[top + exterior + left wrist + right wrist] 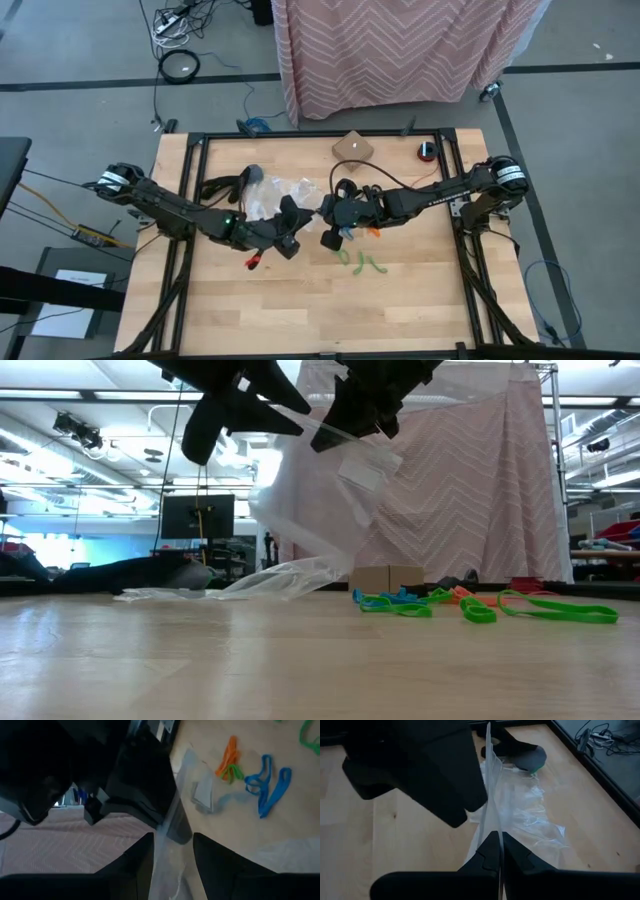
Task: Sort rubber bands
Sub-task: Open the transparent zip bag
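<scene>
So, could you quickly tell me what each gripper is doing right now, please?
Left gripper: fingers apart around the edge of the clear plastic bag; whether it grips cannot be told.
Right gripper: shut on the same bag, lifted above the table.

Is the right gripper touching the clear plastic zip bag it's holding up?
Touching. In the right wrist view the right gripper is shut on the edge of the clear plastic zip bag, with no gap showing.
</scene>
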